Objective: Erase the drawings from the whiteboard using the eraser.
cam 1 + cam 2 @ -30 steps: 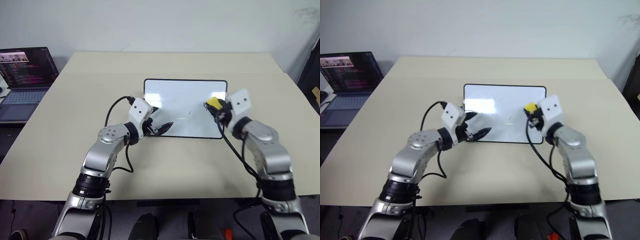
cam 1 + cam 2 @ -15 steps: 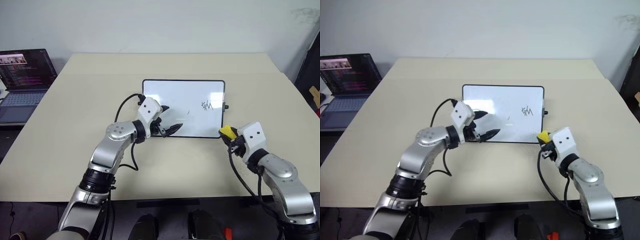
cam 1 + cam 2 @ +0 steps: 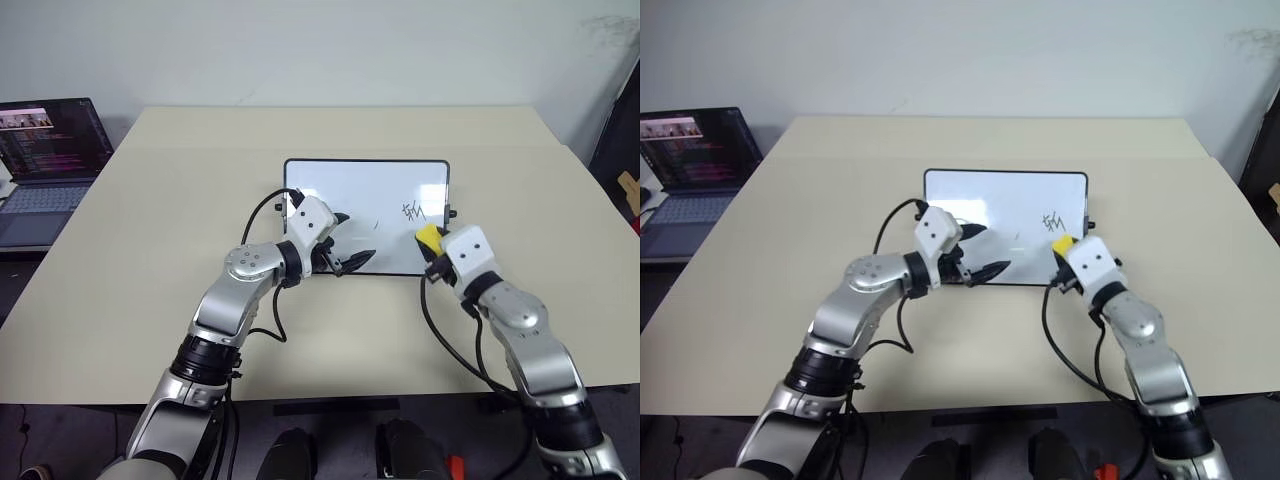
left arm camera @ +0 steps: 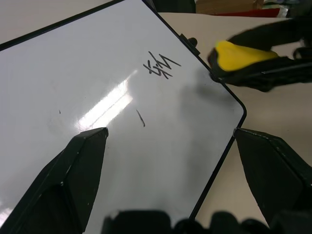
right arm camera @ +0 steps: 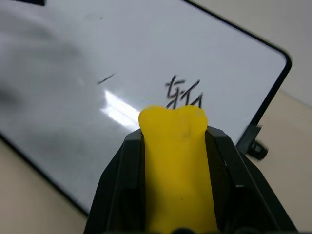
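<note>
**Eraser swings back toward the last scribble**

Beige table [image 3: 120, 250] fills the frame, laptop [image 3: 50, 150] at upper left, its screen text unreadable. At centre lies the whiteboard [image 3: 360, 190]; the drawings [image 3: 411, 211] are down to one scribble and a faint dash. Half a second ago the right gripper [image 3: 432, 243], clamping the eraser [image 3: 428, 236], sat off the board's lower right corner; now it overlaps that edge, just below the scribble. Left gripper [image 3: 345, 262] spreads wide over the lower edge.

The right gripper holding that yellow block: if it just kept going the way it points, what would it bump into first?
Probably the glossy white whiteboard, near the dark scribble just ahead of the yellow eraser; the right gripper sits very close, though depth is uncertain.
</note>
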You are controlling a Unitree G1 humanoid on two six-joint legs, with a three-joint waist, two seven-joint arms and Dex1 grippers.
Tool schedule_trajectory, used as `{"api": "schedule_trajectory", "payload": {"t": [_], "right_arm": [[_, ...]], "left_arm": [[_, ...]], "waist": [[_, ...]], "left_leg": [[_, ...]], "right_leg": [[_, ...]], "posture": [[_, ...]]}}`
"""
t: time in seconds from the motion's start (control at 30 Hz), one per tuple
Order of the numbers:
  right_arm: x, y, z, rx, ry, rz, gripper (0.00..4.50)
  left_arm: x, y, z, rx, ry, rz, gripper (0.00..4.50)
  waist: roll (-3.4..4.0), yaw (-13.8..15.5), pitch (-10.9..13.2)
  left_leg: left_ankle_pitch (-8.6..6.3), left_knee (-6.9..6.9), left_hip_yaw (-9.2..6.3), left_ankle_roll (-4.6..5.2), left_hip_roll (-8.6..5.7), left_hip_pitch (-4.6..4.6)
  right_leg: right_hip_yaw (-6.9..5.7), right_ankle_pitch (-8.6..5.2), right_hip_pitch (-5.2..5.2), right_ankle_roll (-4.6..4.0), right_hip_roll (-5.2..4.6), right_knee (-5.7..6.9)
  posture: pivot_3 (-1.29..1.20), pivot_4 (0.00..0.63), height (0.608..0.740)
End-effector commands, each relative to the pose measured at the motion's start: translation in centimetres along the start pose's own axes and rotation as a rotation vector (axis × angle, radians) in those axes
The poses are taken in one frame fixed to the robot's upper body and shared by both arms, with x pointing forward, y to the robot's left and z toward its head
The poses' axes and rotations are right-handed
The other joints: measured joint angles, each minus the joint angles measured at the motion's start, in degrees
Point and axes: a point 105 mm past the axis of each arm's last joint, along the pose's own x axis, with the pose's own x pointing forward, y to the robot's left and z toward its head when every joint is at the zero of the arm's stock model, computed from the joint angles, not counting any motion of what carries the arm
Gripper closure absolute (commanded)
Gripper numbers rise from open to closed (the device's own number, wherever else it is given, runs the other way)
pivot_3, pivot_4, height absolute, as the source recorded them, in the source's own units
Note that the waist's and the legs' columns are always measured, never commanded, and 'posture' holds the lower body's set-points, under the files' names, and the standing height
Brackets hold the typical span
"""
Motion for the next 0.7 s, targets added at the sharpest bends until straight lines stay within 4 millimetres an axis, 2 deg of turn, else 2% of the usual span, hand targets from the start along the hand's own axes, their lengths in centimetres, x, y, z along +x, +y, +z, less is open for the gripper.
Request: {"api": "schedule_trajectory", "payload": {"t": [0.03,0.17,0.3,0.5,0.63,0.7], "right_arm": [[1.5,-1.9,1.4,-0.048,-0.058,-0.081,3.23],[3.4,-3.2,1.4,-0.055,-0.053,-0.142,3.23],[4.4,-2.9,1.2,-0.032,-0.052,-0.153,3.23],[4.8,-0.1,0.5,-0.025,-0.016,-0.064,3.23],[4.4,2.8,-1.3,-0.052,0.074,0.092,3.23],[4.3,3.0,-1.8,-0.062,0.103,0.108,3.23]], "left_arm": [[0.1,0.4,1.3,0.027,-0.041,0.016,0.0],[0.1,0.4,1.4,0.026,-0.044,0.02,0.0],[0.0,0.4,1.4,0.024,-0.045,0.024,0.0],[-0.1,0.6,1.4,0.024,-0.041,0.032,0.0],[0.0,0.6,1.4,0.024,-0.04,0.033,0.0],[0.0,0.6,1.4,0.023,-0.04,0.033,0.0]], "waist": [[0.0,0.1,0.0],[0.0,0.0,0.0],[0.0,0.0,0.0],[0.01,-0.1,0.0],[0.02,-0.2,0.0],[0.01,-0.2,0.0]], "left_leg": [[0.01,-0.01,0.0,-0.01,0.0,0.0],[0.02,-0.01,0.0,-0.03,0.0,-0.02],[0.02,-0.03,0.01,-0.04,0.0,-0.03],[-0.01,-0.02,0.06,0.01,0.0,-0.02],[-0.02,0.0,0.06,0.04,0.01,0.01],[-0.05,0.03,0.07,0.09,0.0,0.07]], "right_leg": [[0.0,0.0,0.0,0.0,0.0,0.0],[0.01,0.0,-0.01,0.0,-0.01,-0.02],[0.04,0.0,-0.03,-0.01,-0.04,-0.02],[0.05,0.01,-0.04,-0.01,-0.06,0.01],[0.05,0.01,-0.03,-0.01,-0.04,0.05],[0.05,0.01,0.01,-0.01,-0.03,0.08]], "posture": [[0.0,0.15,0.74],[0.0,0.15,0.74],[0.0,0.15,0.74],[0.0,0.15,0.74],[0.0,0.15,0.74],[0.0,0.15,0.74]]}}
